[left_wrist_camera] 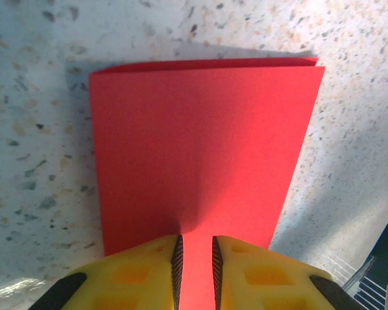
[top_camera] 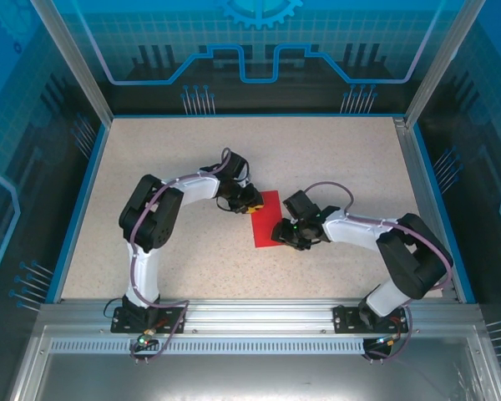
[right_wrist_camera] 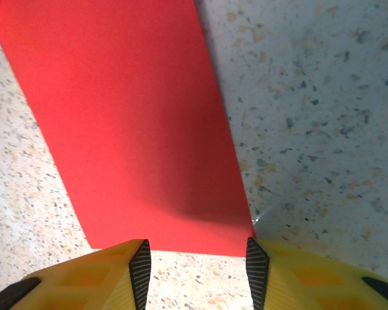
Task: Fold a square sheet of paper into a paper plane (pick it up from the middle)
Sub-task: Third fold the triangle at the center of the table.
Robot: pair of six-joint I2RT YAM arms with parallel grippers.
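Two grippers close on one red sheet of paper (top_camera: 267, 219) from opposite sides. The sheet lies flat on the speckled table (top_camera: 342, 159) as an upright rectangle, and its edge farthest from the left gripper (left_wrist_camera: 195, 265) shows two layers, so it is folded over.

The left gripper comes in at the sheet's far left corner. Its yellow fingers (left_wrist_camera: 161, 274) are drawn in to a narrow slit with red showing through the gap. Their tips are down on the paper, but I cannot tell whether they pinch it or merely rest there.

The right gripper (right_wrist_camera: 198, 271) sits at the sheet's near right end. Its jaws are spread fairly wide and hold nothing, with the sheet's short edge lying just ahead of the tips. One corner of the sheet almost meets a fingertip (right_wrist_camera: 257, 268), and bare table shows between the two.
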